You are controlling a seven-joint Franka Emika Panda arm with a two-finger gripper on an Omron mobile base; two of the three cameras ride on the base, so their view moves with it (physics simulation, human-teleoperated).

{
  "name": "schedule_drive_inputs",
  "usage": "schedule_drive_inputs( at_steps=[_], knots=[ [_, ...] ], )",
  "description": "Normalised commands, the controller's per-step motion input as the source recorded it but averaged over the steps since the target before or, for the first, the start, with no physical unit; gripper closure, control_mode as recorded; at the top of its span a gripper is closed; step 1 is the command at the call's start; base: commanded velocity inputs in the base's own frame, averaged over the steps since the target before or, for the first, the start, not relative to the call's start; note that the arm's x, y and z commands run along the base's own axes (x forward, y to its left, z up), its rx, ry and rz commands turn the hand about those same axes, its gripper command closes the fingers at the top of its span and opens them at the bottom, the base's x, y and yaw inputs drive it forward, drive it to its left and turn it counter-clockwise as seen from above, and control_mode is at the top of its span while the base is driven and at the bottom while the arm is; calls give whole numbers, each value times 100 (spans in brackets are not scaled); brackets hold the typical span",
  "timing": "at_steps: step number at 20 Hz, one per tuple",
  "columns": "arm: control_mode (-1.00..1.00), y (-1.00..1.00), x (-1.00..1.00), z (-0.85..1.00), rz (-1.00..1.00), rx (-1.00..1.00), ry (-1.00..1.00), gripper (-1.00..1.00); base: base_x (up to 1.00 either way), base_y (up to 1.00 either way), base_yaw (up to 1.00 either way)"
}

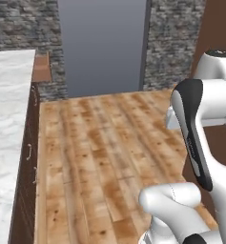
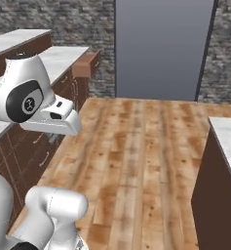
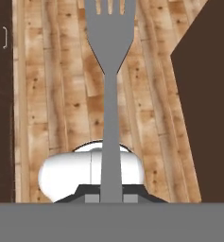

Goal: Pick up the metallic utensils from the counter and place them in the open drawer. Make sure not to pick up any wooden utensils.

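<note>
A grey metal fork (image 3: 109, 71) runs straight up the hand view, tines at the top, its handle clamped between the fingertips of my gripper (image 3: 111, 196), which is shut on it. Wooden floor lies below the fork. The open drawer (image 1: 41, 70) of reddish-brown wood juts out at the far end of the marble counter (image 1: 9, 119). From the right base the same drawer (image 2: 85, 66) shows beyond my white hand, with the counter (image 2: 63, 54) behind it. The wooden utensils are out of view.
Dark brown cabinet fronts (image 2: 34, 146) run under the counter on the left. A second marble-topped unit (image 2: 226, 134) stands at the right. A tall grey panel (image 1: 102, 45) and a stone wall close the far end of the plank floor (image 1: 100, 157).
</note>
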Motion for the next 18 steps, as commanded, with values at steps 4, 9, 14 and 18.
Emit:
schedule_drive_inputs(
  at_steps=[4,9,14,18],
  knots=[
    [100,0,0,0,0,0,0,100,100,8,12],
    [100,0,0,0,0,0,0,100,100,0,19],
    [100,0,0,0,0,0,0,100,100,0,19],
    [100,0,0,0,0,0,0,100,100,0,20]
  ],
)
